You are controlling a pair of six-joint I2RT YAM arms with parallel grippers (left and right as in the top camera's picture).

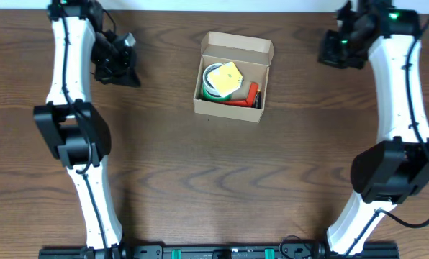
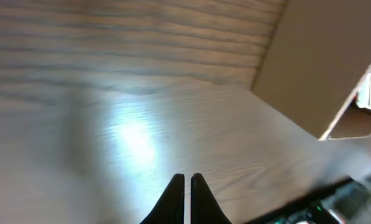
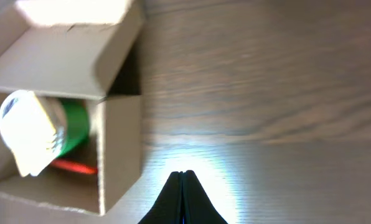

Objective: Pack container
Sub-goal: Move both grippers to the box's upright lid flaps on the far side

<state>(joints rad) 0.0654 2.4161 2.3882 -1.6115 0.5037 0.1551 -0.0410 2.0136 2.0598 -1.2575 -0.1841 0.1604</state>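
Starting at the claws: how does the left one stand? (M.)

Left gripper [image 2: 187, 180]: fingers pressed together, nothing between them, over bare table [image 2: 111, 81]. From overhead it sits at the far left of the table, well apart from the box. (T.)

And the right? (M.)

Right gripper [image 3: 183, 175]: tips together as well, empty, above the wood. The box's side wall is in its own camera. Overhead puts it at the far right, apart from the box. (T.)

Position of the task item? (M.)

Container [image 1: 227, 109]: tan cardboard, mid-table toward the far edge, between the two grippers and touched by neither. Flap lid [image 1: 237, 44] is open, standing up along the far side. (T.)

Contents? (M.)

Green roll [image 1: 208, 86] with a white face, on the left side of the box. Yellow pad [image 1: 227, 75] lies tilted on top of it. Red item [image 1: 249, 93] lies along the near-right part. Dark item [image 1: 258, 101] sits against the right wall, just beside the red one; cannot tell what it is. (T.)

Any writing? (M.)

Cardboard is plain. The right wrist view shows a faint grey mark on the roll's white face, too blurred to read. (T.)
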